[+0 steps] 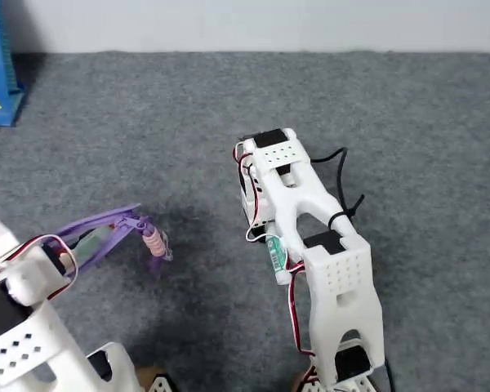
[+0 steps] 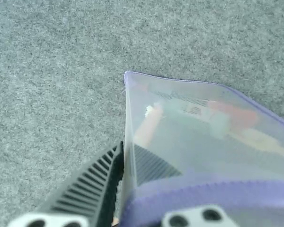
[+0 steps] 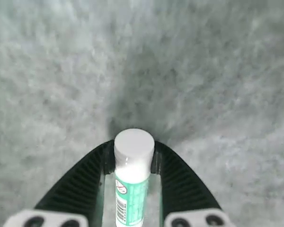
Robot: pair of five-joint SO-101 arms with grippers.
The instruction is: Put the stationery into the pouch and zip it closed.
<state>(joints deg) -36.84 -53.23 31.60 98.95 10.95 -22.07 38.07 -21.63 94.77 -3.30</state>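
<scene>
While the left gripper pinches the translucent purple-edged plastic pouch aloft, loading is underway.
Right of the pouch, the right gripper clamps a white-capped green glue stick; next it likely must reach the pouch's opening.

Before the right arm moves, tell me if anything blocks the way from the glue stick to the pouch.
Nothing visible does. The right gripper clamps the glue stick, the left gripper holds the pouch, and grey mat lies between them. A pink charm hangs at the pouch's end facing the stick.
</scene>
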